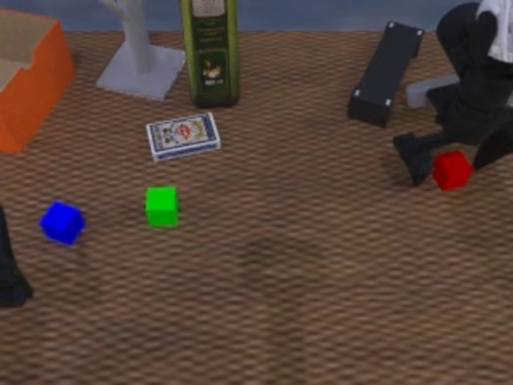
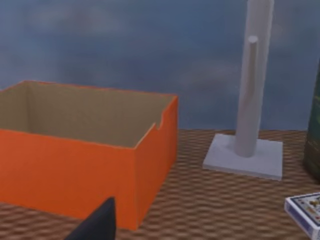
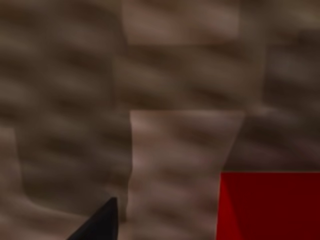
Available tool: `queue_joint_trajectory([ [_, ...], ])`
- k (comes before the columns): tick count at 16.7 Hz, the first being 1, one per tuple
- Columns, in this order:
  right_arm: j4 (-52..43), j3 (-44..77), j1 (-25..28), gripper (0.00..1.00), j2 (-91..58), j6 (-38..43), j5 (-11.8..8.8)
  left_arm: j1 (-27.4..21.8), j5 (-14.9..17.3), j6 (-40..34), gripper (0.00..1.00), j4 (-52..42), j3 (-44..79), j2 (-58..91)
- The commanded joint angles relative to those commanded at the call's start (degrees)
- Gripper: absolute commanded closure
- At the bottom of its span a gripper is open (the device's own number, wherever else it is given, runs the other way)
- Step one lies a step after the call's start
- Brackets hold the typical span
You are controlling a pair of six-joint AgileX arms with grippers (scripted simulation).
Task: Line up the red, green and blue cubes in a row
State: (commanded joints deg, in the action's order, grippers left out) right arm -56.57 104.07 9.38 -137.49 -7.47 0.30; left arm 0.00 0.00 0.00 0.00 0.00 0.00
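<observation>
Surface: brown woven table [image 1: 304, 305].
Right gripper [image 1: 453, 164]: jaws spread wide, red cube [image 1: 452, 170] between them.
Left gripper [image 1: 10, 277]: parked, jaw state unclear.

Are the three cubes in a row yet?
Not yet. The blue cube and green cube sit near each other at the left. The right gripper straddles the red cube, far right. It must still join them. The left gripper is parked.

Blue cube [image 1: 62, 221] and green cube [image 1: 162, 205] left; red cube [image 1: 452, 169] right, seemingly tilted.
</observation>
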Motion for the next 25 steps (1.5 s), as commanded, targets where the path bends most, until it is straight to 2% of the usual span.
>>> queue_joint_trajectory([
  [13,0.0,0.0,0.0,0.98,0.0,0.0,0.0,0.0,0.0,0.0,0.00,0.0,0.0,0.0],
  [21,0.0,0.0,0.0,1.00,0.0,0.0,0.0,0.0,0.0,0.0,0.00,0.0,0.0,0.0],
  [25,-3.0,2.8,-0.1,1.00,2.5,0.2,-0.3,0.0,0.0,0.0,0.00,0.0,0.0,0.0],
])
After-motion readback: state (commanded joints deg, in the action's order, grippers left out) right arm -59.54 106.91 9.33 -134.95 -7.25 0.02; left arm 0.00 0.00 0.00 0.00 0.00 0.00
